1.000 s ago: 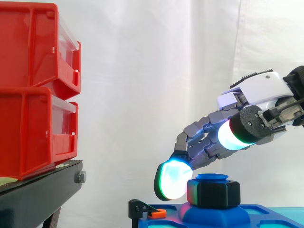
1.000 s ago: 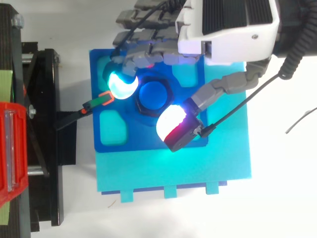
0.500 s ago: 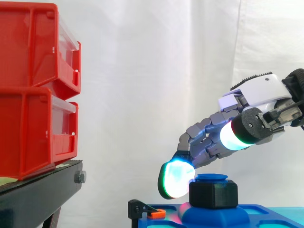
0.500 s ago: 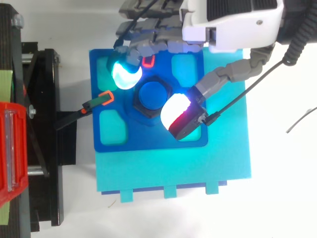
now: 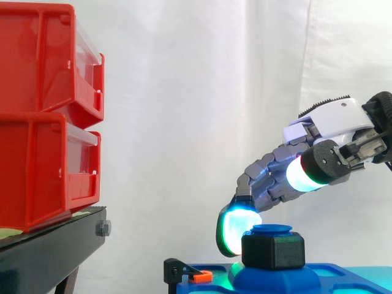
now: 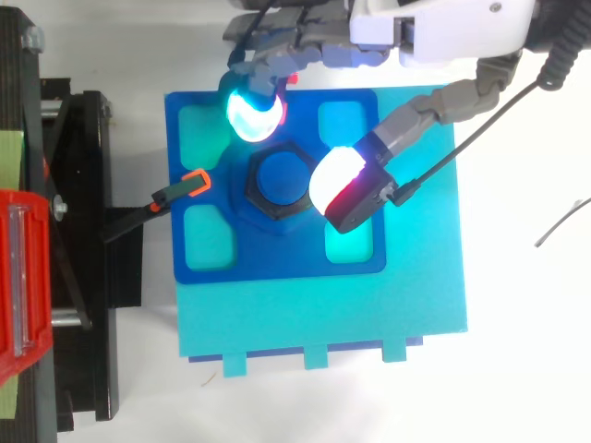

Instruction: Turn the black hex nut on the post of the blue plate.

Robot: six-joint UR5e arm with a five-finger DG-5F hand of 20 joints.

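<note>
Black hex nut (image 5: pixel 273 251) sits at ctr of the blue plastic plate (image 6: pixel 277 258), on the upright blue round-capped post (image 6: pixel 283 177). Post axis is vertical, so any turn you command goes round that line. The grey multi-finger robot hand (image 5: pixel 331 122) reaches in over the plate's arm-side edge and arches above the nut, loosely spread, clamped on nothing. Key relation: nut lies below and betw. the two lit pads, but they sit at diff. heights. The cyan-lit finger pad (image 6: pixel 251 113) is down at nut level, on the flank twd the plate corner where the arm-side edge meets the edge facing the black stand (image 6: pixel 88 277). Side view looks like contact there, can't confirm. The white-and-red-lit thumb pad (image 6: pixel 343 185) hangs over the opp. flank, twd the edge away from the stand, yet in side view it rides clearly above the post cap, so no pinch. My read: you need the thumb down on that flank before any torque; w/ one pad the nut prob. just gets nudged. Mind the orange-and-black clamp (image 6: pixel 189 185) at the stand-side edge, near the finger's sweep.
</note>
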